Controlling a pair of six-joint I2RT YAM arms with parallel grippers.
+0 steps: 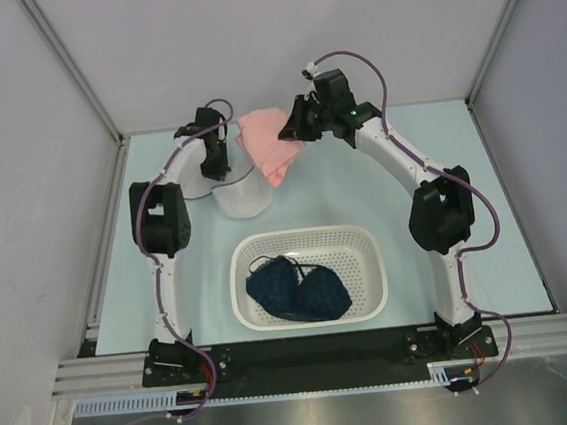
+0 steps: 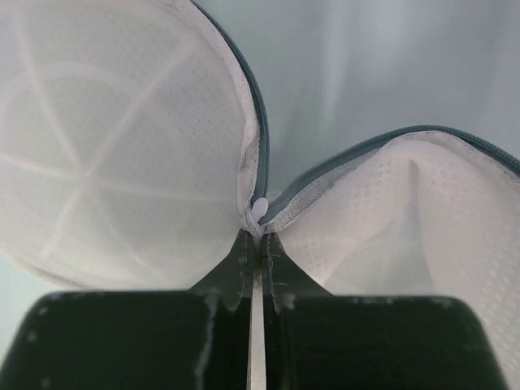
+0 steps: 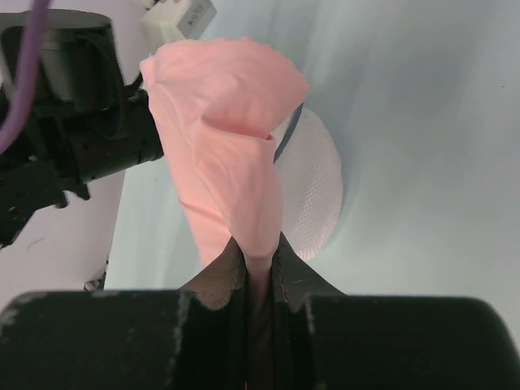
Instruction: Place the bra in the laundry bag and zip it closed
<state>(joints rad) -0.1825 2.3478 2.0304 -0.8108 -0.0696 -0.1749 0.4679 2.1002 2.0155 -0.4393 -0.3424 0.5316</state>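
The laundry bag (image 1: 242,194), a white mesh pouch with a grey zip rim, stands open at the back of the table. In the left wrist view its round flap lid (image 2: 106,154) lies left and its body (image 2: 406,211) right. My left gripper (image 2: 258,236) is shut on the bag's rim where lid and body join, also seen from above (image 1: 217,164). My right gripper (image 3: 258,248) is shut on a pink bra (image 3: 227,138), which hangs just above and beside the bag (image 3: 313,187). From above, the bra (image 1: 267,149) drapes from the right gripper (image 1: 291,129) over the bag's right edge.
A white perforated plastic basket (image 1: 306,235) sits near the front centre and holds a dark blue bra (image 1: 299,289). The left arm's wrist (image 3: 65,122) is close to the left of the pink bra. Grey walls enclose the light blue table.
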